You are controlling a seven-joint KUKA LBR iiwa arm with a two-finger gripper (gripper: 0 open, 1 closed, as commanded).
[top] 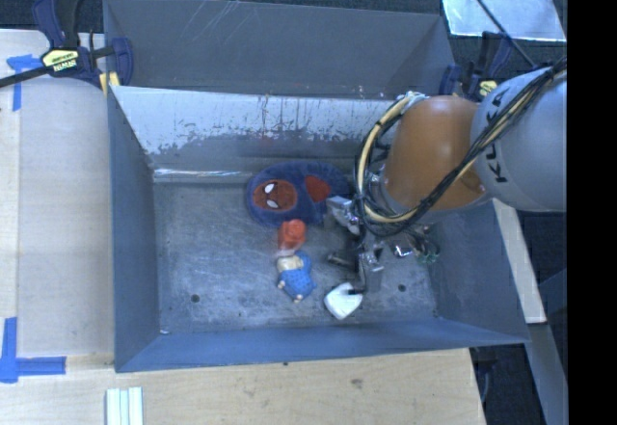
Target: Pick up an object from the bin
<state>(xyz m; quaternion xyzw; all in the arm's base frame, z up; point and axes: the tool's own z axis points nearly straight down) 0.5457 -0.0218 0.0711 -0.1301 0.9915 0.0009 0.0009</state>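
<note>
Jaws are hanging just over a white rounded piece (341,302), near right in the bin (183,259), probably lining up a grasp. Whether they are standing open or closed, I cannot tell.

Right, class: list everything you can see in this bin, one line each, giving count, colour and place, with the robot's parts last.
bin: one, grey metal, middle of the view
round toy: one, blue with a red masked face, back of the floor
red piece: one, red, on the round toy's right side
orange lump: one, orange, just in front of the round toy
small figure: one, blue, yellow and white, front centre
white thing: one, white, front, right of the small figure
gripper: one, dark, just above the white thing
wrist cover: one, orange, right side, cables looped round it
</note>
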